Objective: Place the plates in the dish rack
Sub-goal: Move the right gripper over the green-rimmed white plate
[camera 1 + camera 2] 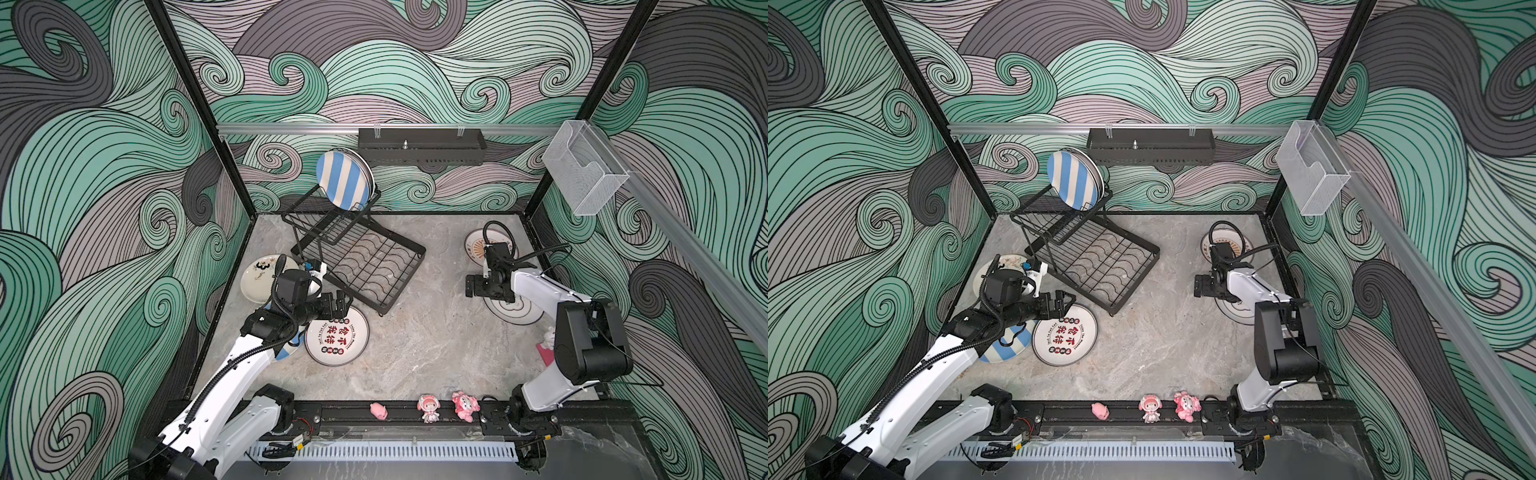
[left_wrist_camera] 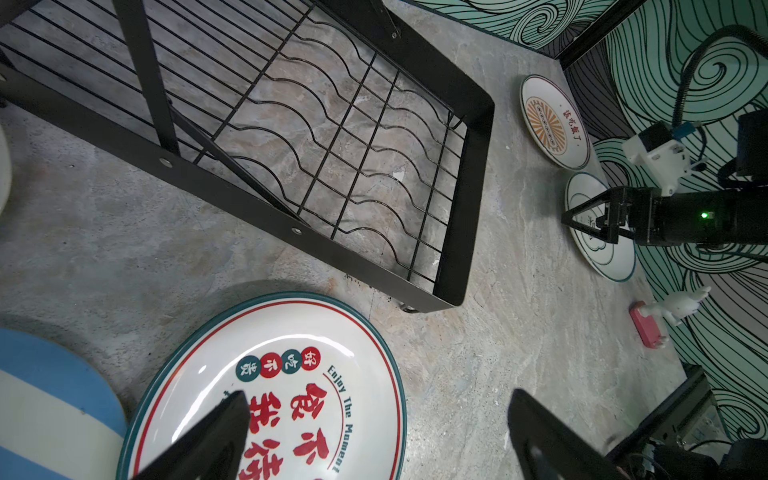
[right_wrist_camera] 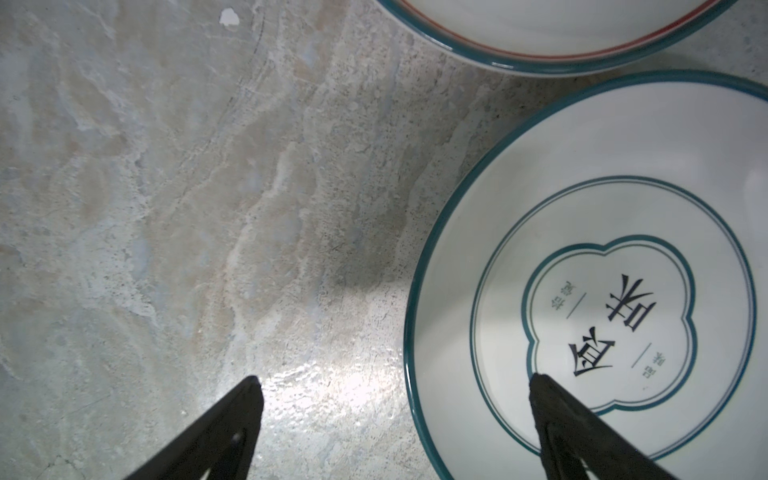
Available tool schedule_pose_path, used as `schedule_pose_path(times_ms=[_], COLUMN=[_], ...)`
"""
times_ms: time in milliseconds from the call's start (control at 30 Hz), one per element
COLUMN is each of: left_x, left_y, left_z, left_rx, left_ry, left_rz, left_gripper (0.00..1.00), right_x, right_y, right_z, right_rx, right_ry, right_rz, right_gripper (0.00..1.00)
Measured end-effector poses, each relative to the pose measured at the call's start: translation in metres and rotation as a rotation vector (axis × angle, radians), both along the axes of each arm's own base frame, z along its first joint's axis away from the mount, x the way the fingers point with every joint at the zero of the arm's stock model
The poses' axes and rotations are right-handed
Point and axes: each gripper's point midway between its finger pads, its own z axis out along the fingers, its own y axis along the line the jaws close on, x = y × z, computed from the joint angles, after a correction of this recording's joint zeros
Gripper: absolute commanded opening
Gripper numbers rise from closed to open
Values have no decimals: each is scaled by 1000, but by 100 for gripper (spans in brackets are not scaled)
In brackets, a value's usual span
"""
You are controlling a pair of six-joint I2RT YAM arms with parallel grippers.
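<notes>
Black right gripper [image 3: 395,380], pointed toward nine o'clock, is held wide open and empty over the teal-rimmed plate [image 3: 602,208]. Over the red-lettered plate [image 2: 291,332] the left gripper [image 2: 378,395] is likewise spread empty.

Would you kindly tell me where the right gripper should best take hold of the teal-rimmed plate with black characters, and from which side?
The teal-rimmed plate lies flat, so only its raised rim offers purchase. Probably take the edge facing the table's middle, from above: the open right gripper straddles it, one finger inside, one over bare table.
</notes>
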Motion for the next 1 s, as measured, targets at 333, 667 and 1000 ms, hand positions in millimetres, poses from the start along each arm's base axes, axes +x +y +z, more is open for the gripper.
schedule_pose_path(times_ms=[333,667,1000], left_x=[1,0,-1], left_y=[-1,-1,0], left_z=[-3,-3,-6], left_rx=[-1,-1,6], left_ry=[12,11,23], left_rz=[-4,-4,-2], left_gripper=[99,99,99], right_x=[-6,2,-3], right_y=[-1,11,32], right_z=[-28,-25,-18], right_rx=[48,117,259], right_ry=[89,80,20], right_rz=[-12,6,23], right_gripper=[100,98,94])
